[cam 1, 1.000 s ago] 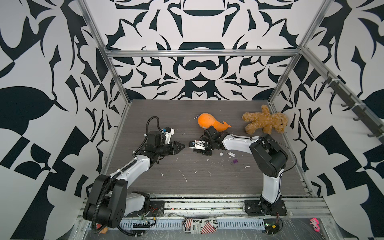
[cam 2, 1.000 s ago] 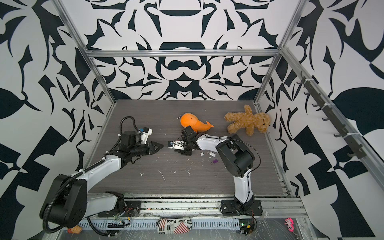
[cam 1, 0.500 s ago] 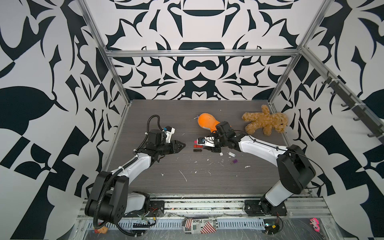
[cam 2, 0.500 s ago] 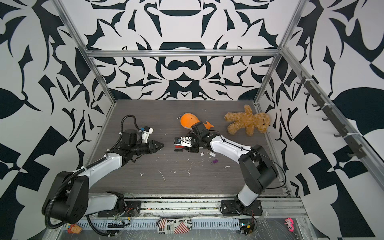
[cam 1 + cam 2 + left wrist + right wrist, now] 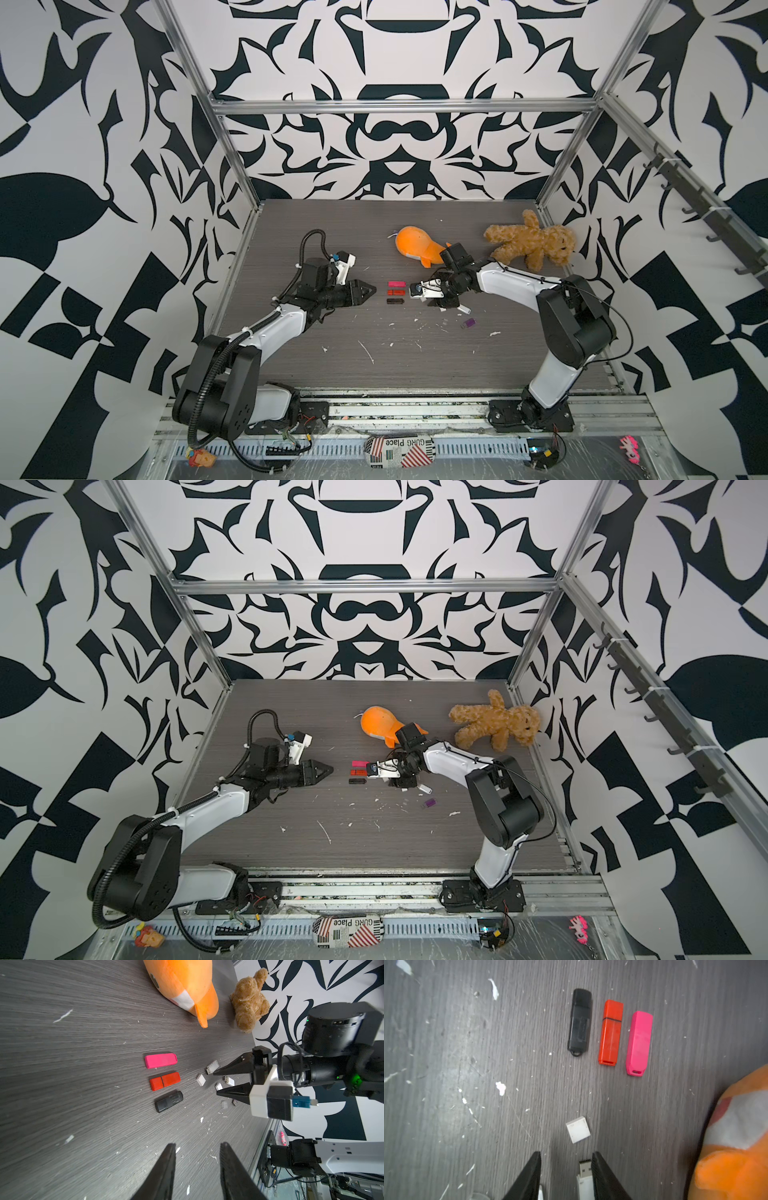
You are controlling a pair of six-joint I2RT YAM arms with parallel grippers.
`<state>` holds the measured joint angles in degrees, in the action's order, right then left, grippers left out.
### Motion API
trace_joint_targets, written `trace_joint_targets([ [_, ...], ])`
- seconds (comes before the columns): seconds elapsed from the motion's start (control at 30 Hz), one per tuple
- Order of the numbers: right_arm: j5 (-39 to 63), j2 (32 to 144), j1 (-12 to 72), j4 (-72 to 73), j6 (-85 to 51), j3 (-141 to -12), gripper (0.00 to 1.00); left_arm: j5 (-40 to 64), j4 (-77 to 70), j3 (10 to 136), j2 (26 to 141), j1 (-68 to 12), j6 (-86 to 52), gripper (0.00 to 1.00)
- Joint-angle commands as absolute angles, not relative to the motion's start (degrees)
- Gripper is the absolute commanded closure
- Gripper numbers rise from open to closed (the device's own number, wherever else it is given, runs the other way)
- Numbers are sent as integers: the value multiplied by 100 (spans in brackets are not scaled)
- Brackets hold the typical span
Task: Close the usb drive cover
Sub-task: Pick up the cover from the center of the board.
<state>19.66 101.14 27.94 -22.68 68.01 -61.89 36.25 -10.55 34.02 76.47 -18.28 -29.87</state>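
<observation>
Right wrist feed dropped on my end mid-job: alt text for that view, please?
The open right hand straddles an uncapped white USB drive lying beside one finger, a white cap loose just ahead. Beyond lie a black drive, red drive and pink drive, all closed.

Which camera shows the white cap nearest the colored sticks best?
The right wrist view: the white cap is big and unblocked. The left wrist view shows the cap smaller. Both top views leave it too tiny to find.

White-shelled left arm [image 5: 274,328] and right arm [image 5: 507,286], black joints [image 5: 577,328], black tapered fingers [image 5: 234,1069], corrugated black cable [image 5: 314,232], white camera mount [image 5: 258,1097].
</observation>
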Motion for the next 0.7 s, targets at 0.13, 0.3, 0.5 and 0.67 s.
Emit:
trace_joint_targets([
  [0.13,1934,10326,2777,-2496,7078,-6648,56,3691,-1220,3493,7735,-1837,-3017,61],
  [0.3,1980,10511,2777,-2563,7083,-6791,56,3749,-1251,3506,7838,-1837,-3015,61],
  [0.5,2028,10742,2777,-2733,7143,-6964,58,3789,-1265,3531,7934,-1837,-3009,61],
  [0.67,2043,10909,2777,-2876,7171,-7097,60,3806,-1245,3550,7988,-1837,-3006,61],
])
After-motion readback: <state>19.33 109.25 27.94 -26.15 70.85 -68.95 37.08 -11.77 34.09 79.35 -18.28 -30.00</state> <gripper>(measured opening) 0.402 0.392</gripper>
